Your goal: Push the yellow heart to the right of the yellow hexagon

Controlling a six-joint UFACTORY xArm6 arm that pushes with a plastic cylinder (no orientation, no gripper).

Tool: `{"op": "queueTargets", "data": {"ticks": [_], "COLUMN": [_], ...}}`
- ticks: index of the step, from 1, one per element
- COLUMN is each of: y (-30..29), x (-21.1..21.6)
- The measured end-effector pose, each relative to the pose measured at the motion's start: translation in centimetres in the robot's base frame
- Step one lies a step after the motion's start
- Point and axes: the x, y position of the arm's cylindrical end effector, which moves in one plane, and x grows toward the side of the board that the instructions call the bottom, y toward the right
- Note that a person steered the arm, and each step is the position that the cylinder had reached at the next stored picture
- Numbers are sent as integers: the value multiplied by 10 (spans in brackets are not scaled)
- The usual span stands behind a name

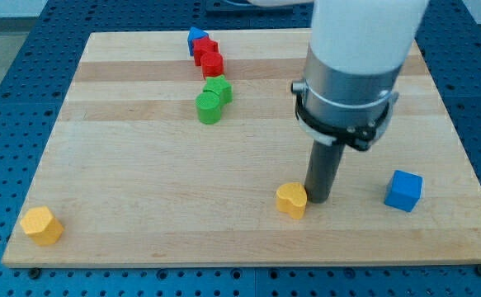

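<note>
The yellow heart (pixel 290 199) lies on the wooden board near the view's bottom, right of centre. The yellow hexagon (pixel 41 225) sits at the board's bottom left corner, far to the left of the heart. My tip (pixel 319 199) rests on the board just to the right of the heart, touching or nearly touching its right side. The rod hangs from the large white and grey arm above.
A blue cube (pixel 403 190) lies to the right of my tip. Two green blocks (pixel 213 101) sit side by side above the board's centre. Two red blocks (pixel 209 58) and a blue block (pixel 195 38) cluster near the top edge of the wooden board (pixel 141 165).
</note>
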Motion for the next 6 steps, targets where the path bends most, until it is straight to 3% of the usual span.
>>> {"op": "queueTargets", "data": {"ticks": [2, 4, 6], "y": [-27, 18, -16], "x": [-7, 2, 7]}}
